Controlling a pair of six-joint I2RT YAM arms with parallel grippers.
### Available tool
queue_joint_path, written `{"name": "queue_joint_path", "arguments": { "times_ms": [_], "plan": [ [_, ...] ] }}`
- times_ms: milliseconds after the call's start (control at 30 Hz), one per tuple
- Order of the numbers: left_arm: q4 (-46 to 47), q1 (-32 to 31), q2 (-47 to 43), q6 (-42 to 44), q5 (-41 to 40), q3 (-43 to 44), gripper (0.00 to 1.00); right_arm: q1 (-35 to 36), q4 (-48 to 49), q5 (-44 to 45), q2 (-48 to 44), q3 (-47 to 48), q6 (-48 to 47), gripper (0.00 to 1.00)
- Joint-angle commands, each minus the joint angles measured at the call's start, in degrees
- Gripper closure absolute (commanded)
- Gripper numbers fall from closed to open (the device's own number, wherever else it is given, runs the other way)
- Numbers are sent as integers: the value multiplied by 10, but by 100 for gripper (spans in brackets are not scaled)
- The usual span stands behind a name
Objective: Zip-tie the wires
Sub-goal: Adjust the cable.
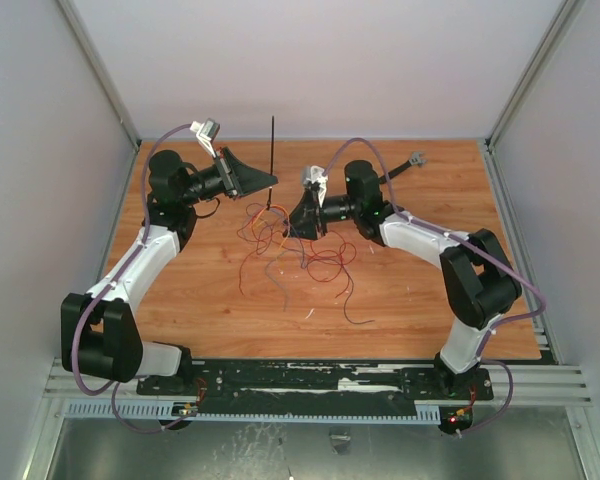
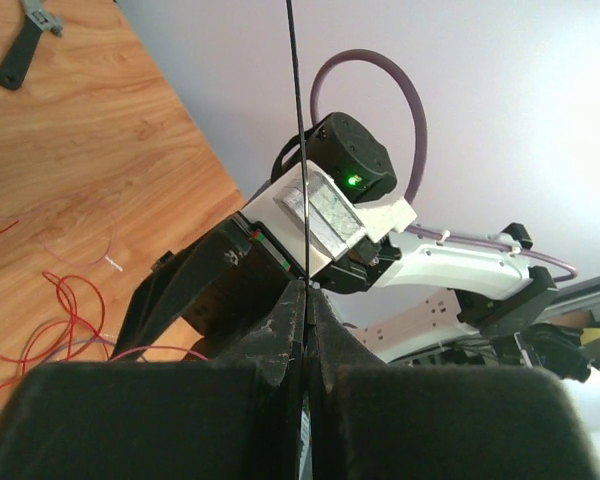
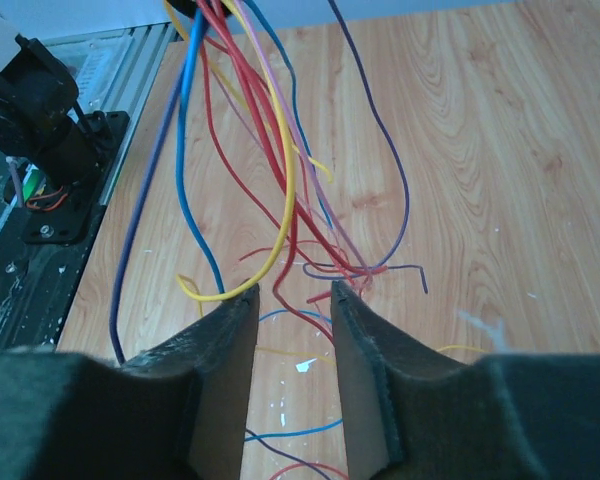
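The zip tie (image 1: 272, 150) is a thin black strip standing upright, and my left gripper (image 1: 269, 181) is shut on its lower end. In the left wrist view the zip tie (image 2: 298, 150) rises straight from the closed left gripper (image 2: 305, 290). The wires (image 1: 292, 252) lie in a loose, mostly red tangle on the wooden table (image 1: 420, 280) between the arms. My right gripper (image 1: 296, 220) hovers over them. In the right wrist view the right gripper (image 3: 293, 300) is open, and coloured wires (image 3: 280, 150) hang down before its fingers from above the frame. Nothing is pinched.
A short black tool with a grey head (image 1: 405, 168) lies at the back right of the table, also seen as the tool (image 2: 25, 45) in the left wrist view. Grey walls (image 1: 40, 150) enclose the table. The black rail (image 1: 310, 378) with the arm bases runs along the near edge.
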Motion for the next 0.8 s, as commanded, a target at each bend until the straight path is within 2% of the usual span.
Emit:
{"name": "queue_joint_path", "arguments": {
  "times_ms": [0, 100, 233, 433, 767],
  "plan": [
    [19, 2, -15, 0, 8, 12, 100, 8, 41, -12, 4, 13, 32, 69],
    [15, 2, -18, 3, 6, 11, 100, 7, 25, -7, -4, 14, 23, 86],
    [-2, 3, -21, 16, 1, 18, 100, 1, -44, 11, -27, 6, -16, 96],
    [-5, 3, -23, 19, 4, 16, 100, -28, -134, 55, -84, -29, -58, 100],
    [16, 3, -33, 16, 8, -27, 100, -54, -150, 155, -168, -43, -17, 100]
  ]
}}
